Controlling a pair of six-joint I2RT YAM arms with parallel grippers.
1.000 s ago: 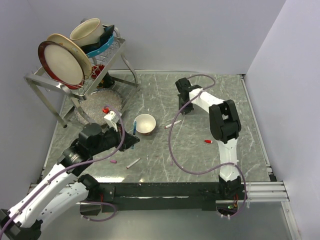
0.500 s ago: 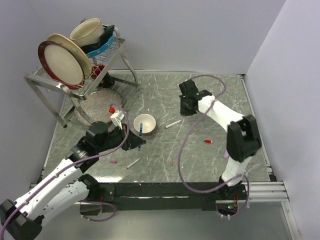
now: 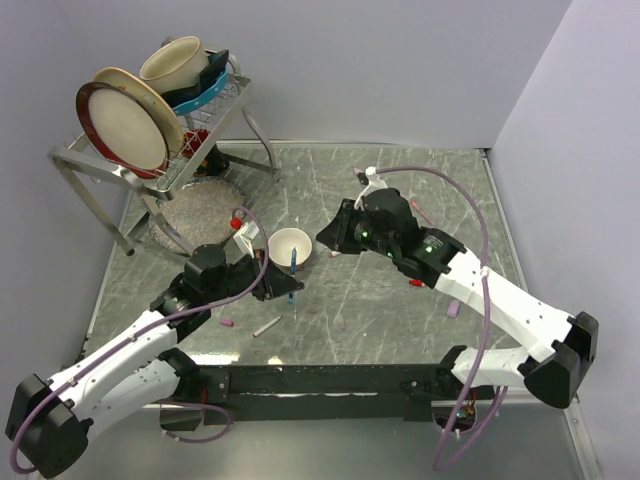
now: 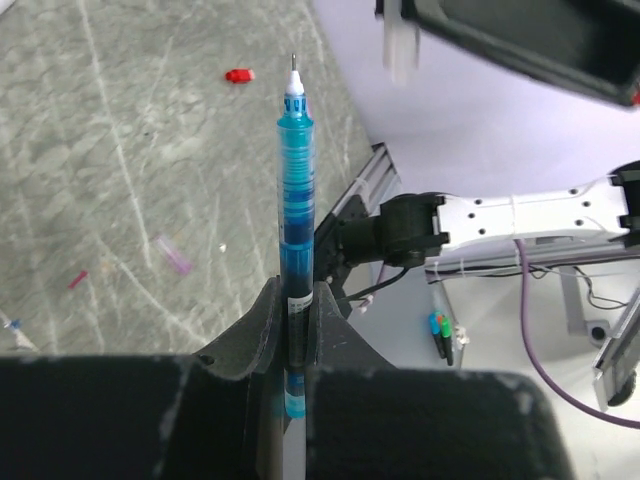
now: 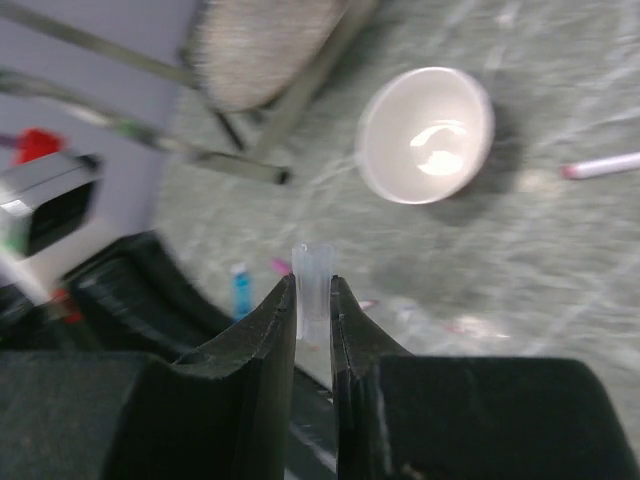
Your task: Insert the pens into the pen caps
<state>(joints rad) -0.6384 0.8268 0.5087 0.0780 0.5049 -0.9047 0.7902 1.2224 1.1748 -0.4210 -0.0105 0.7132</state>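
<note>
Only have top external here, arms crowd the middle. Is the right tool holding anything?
Observer: Yes. Right wrist view shows the right tool pinching a small pale translucent plastic cap that pokes out in front.
Operator: Left one?
Observer: Left wrist view shows the left tool clamped on a translucent blue plastic pen, low on the barrel.
Operator: Tip bare?
Observer: Yes, the fine metal point is uncapped.

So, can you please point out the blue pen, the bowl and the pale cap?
blue pen (image 4: 295, 200), left wrist view, middle of the barrel.
bowl (image 5: 395, 150), right wrist view, bare inner wall.
pale cap (image 5: 312, 265), right wrist view, upper end of the tube.
</note>
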